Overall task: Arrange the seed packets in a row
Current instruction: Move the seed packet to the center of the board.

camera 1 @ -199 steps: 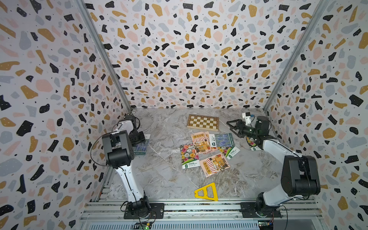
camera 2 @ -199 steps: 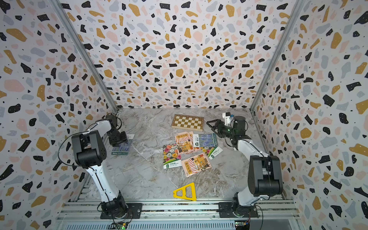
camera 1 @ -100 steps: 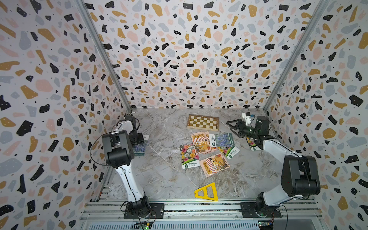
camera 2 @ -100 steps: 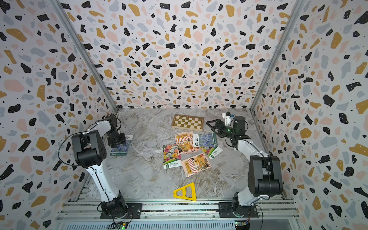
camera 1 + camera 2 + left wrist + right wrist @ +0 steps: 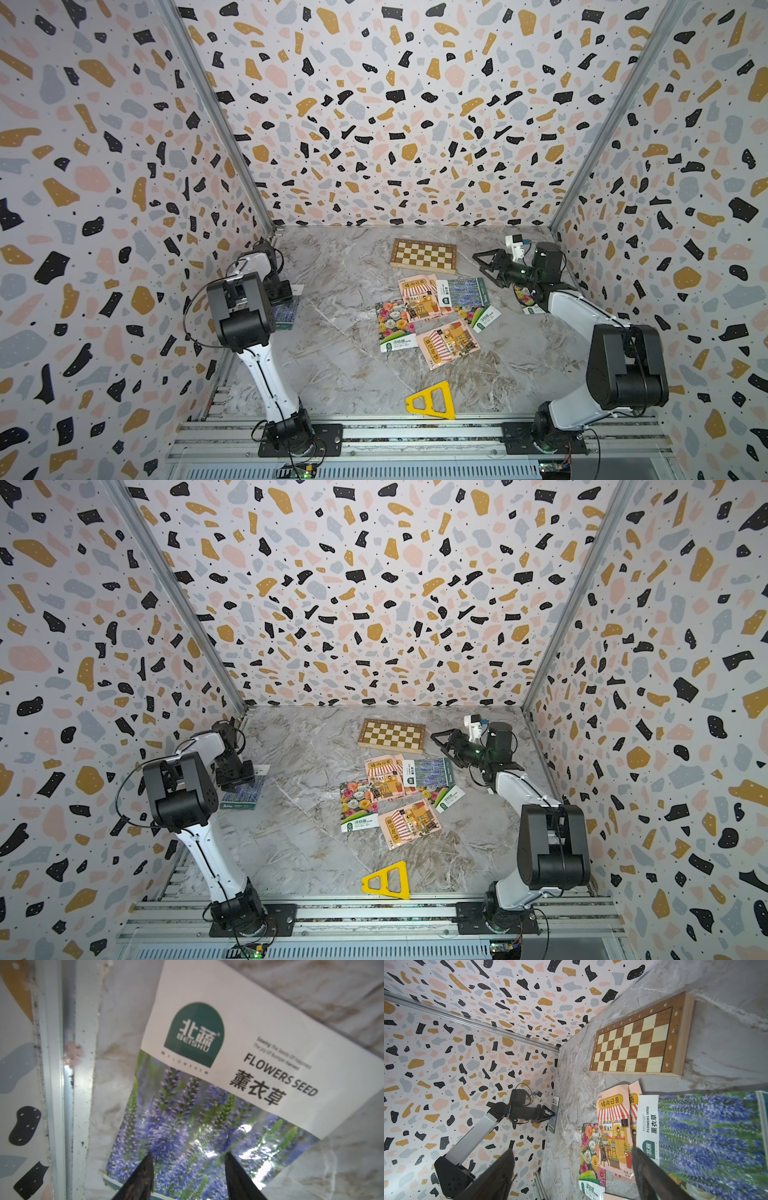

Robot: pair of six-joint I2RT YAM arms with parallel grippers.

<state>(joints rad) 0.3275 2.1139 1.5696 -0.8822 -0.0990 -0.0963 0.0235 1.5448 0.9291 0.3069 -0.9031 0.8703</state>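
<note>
A purple lavender seed packet (image 5: 286,313) (image 5: 187,1118) lies flat by the left wall. My left gripper (image 5: 284,293) (image 5: 188,1156) hovers right over it, its fingers apart and holding nothing. Mid-table in both top views, several seed packets overlap in a loose pile: a pink shop packet (image 5: 419,297), a lavender one (image 5: 463,291), a multicoloured flower one (image 5: 395,326) and a second pink one (image 5: 449,343). Another flower packet (image 5: 525,299) peeks out under my right arm. My right gripper (image 5: 482,264) (image 5: 572,1151) hangs open and empty above the table, right of the pile.
A brown-and-cream chessboard (image 5: 424,255) (image 5: 633,1043) lies at the back, just behind the pile. A yellow plastic triangle (image 5: 432,401) rests near the front rail. Patterned walls close in the table on three sides.
</note>
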